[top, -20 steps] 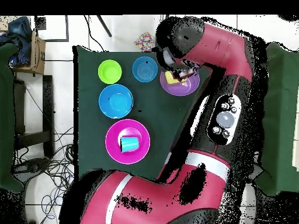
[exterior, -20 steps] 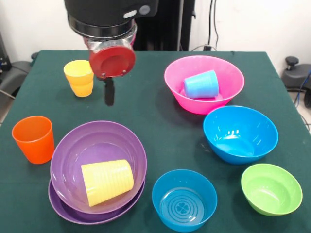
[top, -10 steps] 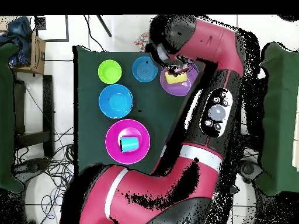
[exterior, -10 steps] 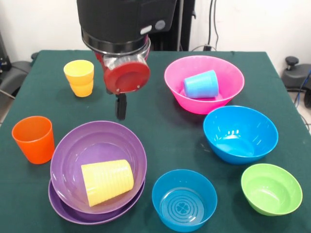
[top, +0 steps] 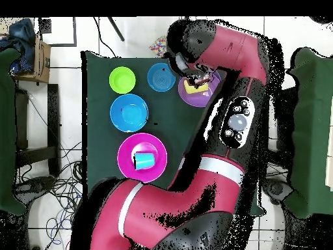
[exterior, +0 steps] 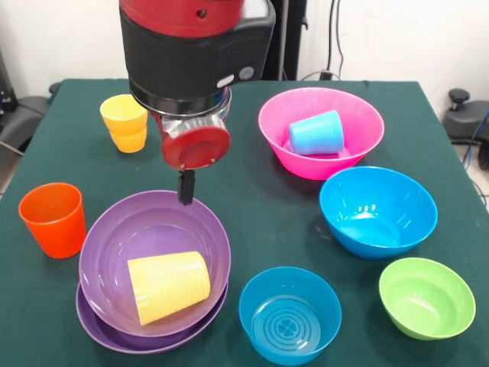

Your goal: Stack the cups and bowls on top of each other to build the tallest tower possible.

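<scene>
One tool [exterior: 186,188] moved nearer, over purple bowl [exterior: 155,260] rim, grip state unclear.

A dark green surface [exterior: 252,206] carries it all: stacked amber cups [exterior: 125,122] and an orange cup [exterior: 53,219] along one side edge, nested purple bowls [exterior: 153,267], pink bowl [exterior: 321,130], big blue bowl [exterior: 378,210], small blue bowl [exterior: 290,313], green bowl [exterior: 426,297].
</scene>
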